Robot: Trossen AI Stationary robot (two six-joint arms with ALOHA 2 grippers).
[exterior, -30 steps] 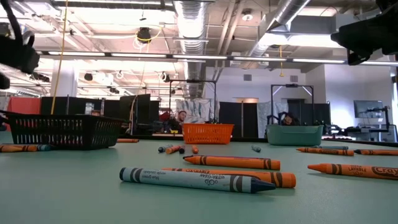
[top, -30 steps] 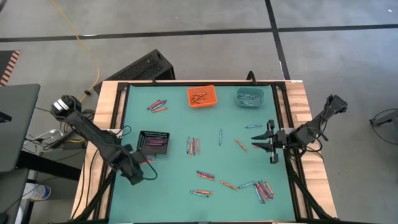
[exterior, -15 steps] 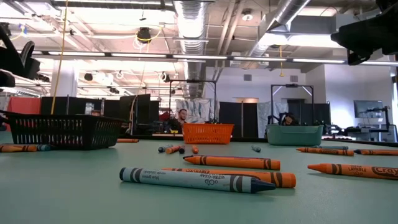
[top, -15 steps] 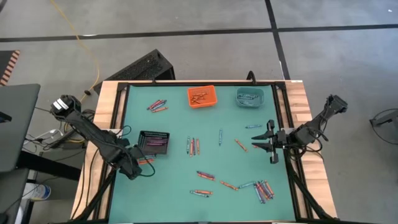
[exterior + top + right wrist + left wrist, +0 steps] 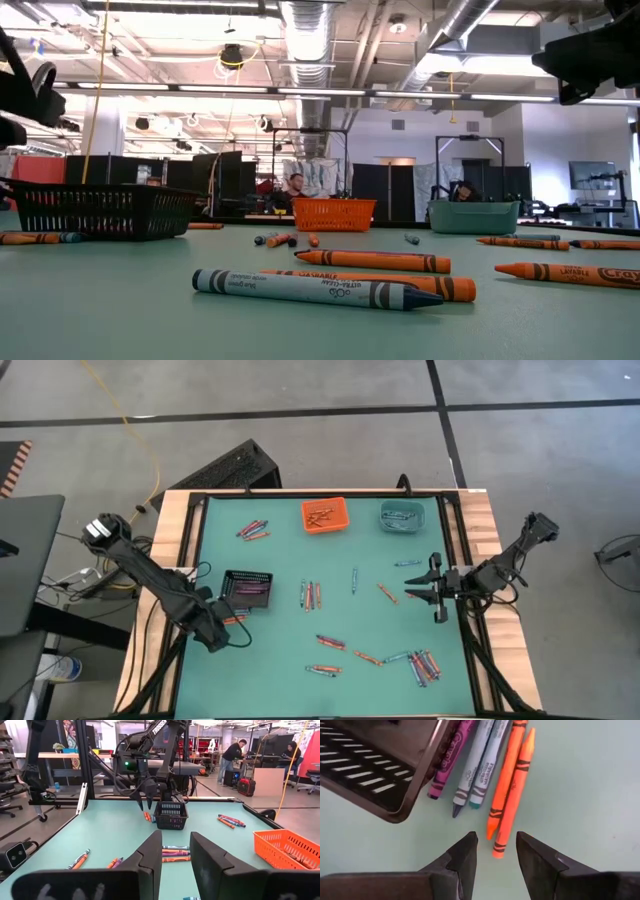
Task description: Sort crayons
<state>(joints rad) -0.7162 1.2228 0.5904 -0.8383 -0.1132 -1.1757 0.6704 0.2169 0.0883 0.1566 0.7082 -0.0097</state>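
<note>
Left pincer (image 5: 495,851) parted above crayons (image 5: 512,790) beside black bin (image 5: 375,767).

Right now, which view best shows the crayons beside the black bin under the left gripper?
The left wrist view: the crayons fill it, two orange, two blue-teal and one purple, beside the black bin, ahead of the open left gripper. The high view shows specks, the low view an orange crayon and a blue-teal end; the right wrist view sees them distantly.

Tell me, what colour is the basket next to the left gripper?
Black basket, clearest in the left wrist view.
</note>
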